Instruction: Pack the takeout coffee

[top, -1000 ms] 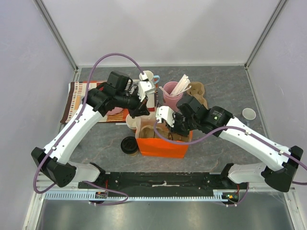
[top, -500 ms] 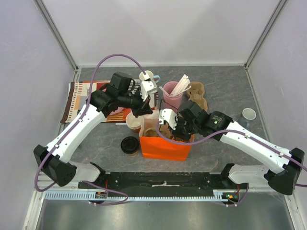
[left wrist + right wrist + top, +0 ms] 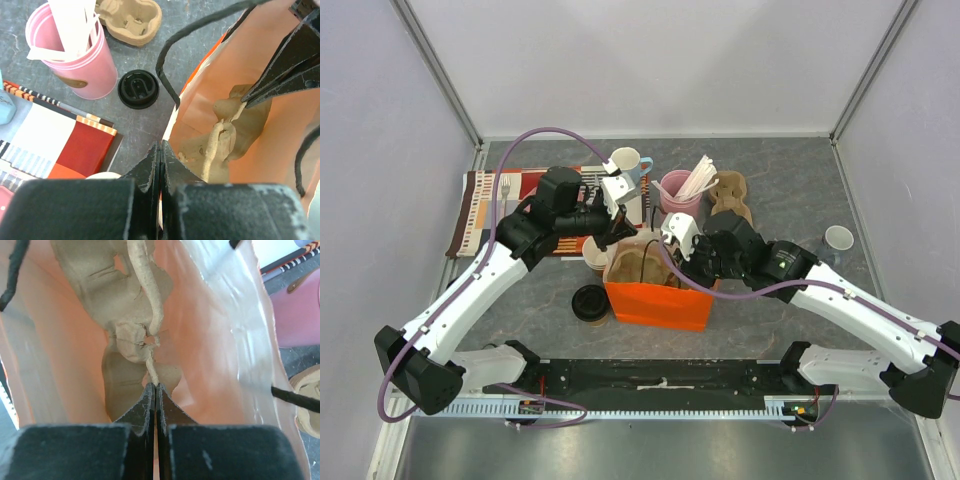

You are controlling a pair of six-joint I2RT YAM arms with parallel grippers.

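Observation:
The takeout coffee [image 3: 590,302], a cup under a black dome lid, stands on the table just left of the orange paper bag [image 3: 658,306]. My left gripper [image 3: 617,235] is shut on the bag's far-left rim; in the left wrist view [image 3: 160,143] a thin sheet of the bag [image 3: 280,150] shows between the jaws. My right gripper [image 3: 670,252] reaches into the bag [image 3: 210,340]. In the right wrist view [image 3: 153,385] it is shut on the thin edge of a brown pulp cup carrier [image 3: 125,305] inside. The carrier also shows in the left wrist view [image 3: 225,135].
A pink cup of white sticks [image 3: 680,192], a second pulp carrier [image 3: 728,195] and a light-blue mug [image 3: 630,160] stand behind the bag. Stacked paper cups [image 3: 595,255] and a striped mat [image 3: 485,200] are on the left. A black lid [image 3: 138,89] lies between pink cup and bag. A small white cup [image 3: 838,237] is far right.
My left gripper has moved slightly at the bag's rim. My right gripper has shifted slightly right, still in the bag.

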